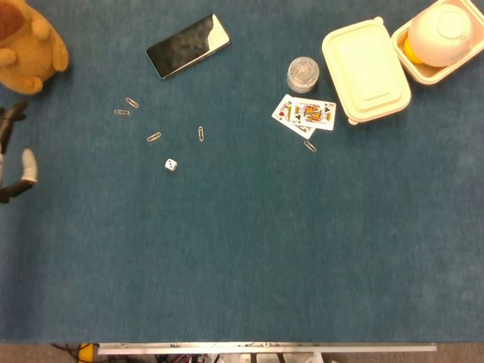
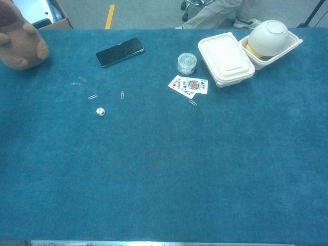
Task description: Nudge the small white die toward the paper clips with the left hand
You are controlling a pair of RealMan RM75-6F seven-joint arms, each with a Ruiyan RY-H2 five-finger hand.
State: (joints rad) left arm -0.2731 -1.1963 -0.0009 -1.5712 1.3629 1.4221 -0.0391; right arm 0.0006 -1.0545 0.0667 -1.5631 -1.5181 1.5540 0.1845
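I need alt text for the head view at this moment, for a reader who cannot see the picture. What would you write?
A small white die lies alone on a blue table, just below a few scattered paper clips. Only the fingertips of the left hand show at the left edge, touching nothing. Farther back are a phone, playing cards, a plush toy and food containers.

Five paper clips (image 1: 153, 137), one die (image 1: 172, 165), one phone (image 1: 187, 46), two containers (image 1: 366, 69).

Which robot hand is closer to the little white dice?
The left hand. Only its fingers show at the far left edge of the head view, well away from the die, touching nothing. The right hand is not in either view, so its distance cannot be judged.
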